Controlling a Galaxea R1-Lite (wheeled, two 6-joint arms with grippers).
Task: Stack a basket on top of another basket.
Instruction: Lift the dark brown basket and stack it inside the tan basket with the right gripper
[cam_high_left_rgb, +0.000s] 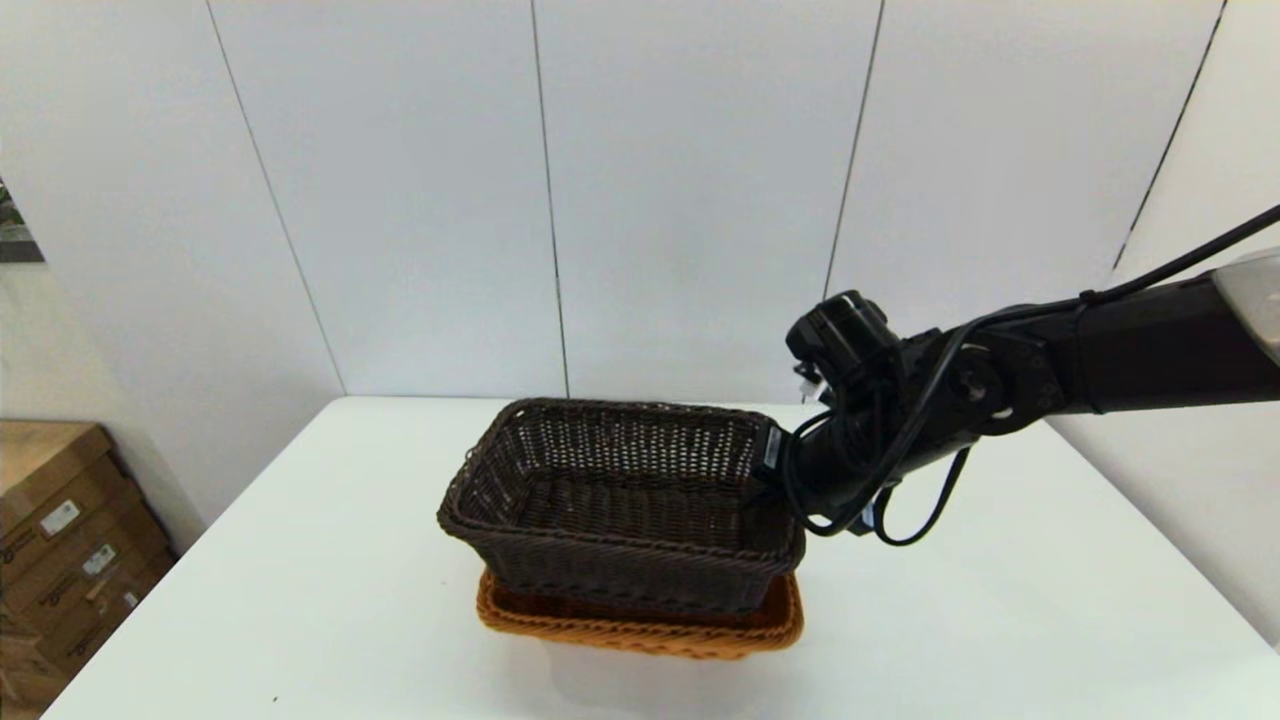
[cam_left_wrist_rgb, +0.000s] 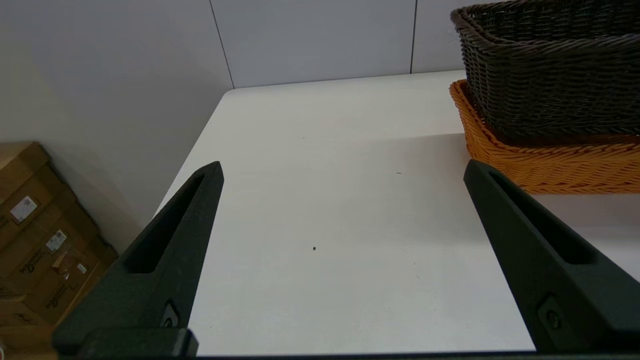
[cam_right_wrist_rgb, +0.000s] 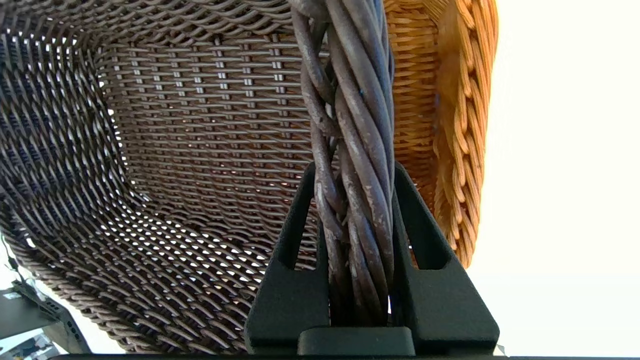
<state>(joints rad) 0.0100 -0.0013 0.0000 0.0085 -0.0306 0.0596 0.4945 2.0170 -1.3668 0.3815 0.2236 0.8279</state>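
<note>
Dark brown basket (cam_high_left_rgb: 620, 505) sitting inside the orange-tan basket (cam_high_left_rgb: 640, 630), mid-table, slightly toward the left arm's side. Long axes of both running left-right across the white table (cam_high_left_rgb: 300, 560), roughly parallel; dark one skewed a touch, its left end overhanging the tan rim, right end more or less flush. Open mouth up, looks about level in the head view.

Dark basket: rectangular, deep, nearly black-brown wicker, open-weave walls with light showing through, thick twisted rim. Tan basket: shallower, flared sides, braided rim, only a band of it visible below and around the dark one's base.

Right gripper (cam_right_wrist_rgb: 354, 172) at the dark basket's right short end, reaching in from the right. Jaws pinching the twisted rim, one finger inside the wall, one outside; tan weave just beyond the outer finger. In the head view only the wrist and cabling visible at that end, fingertips hidden behind the rim.

Left gripper (cam_left_wrist_rgb: 342, 170) well above bare table on the left, near the stack but clear of it. Jaws spread wide, nothing between them. Cardboard boxes (cam_high_left_rgb: 60, 550) on the floor off the table's left edge.
</note>
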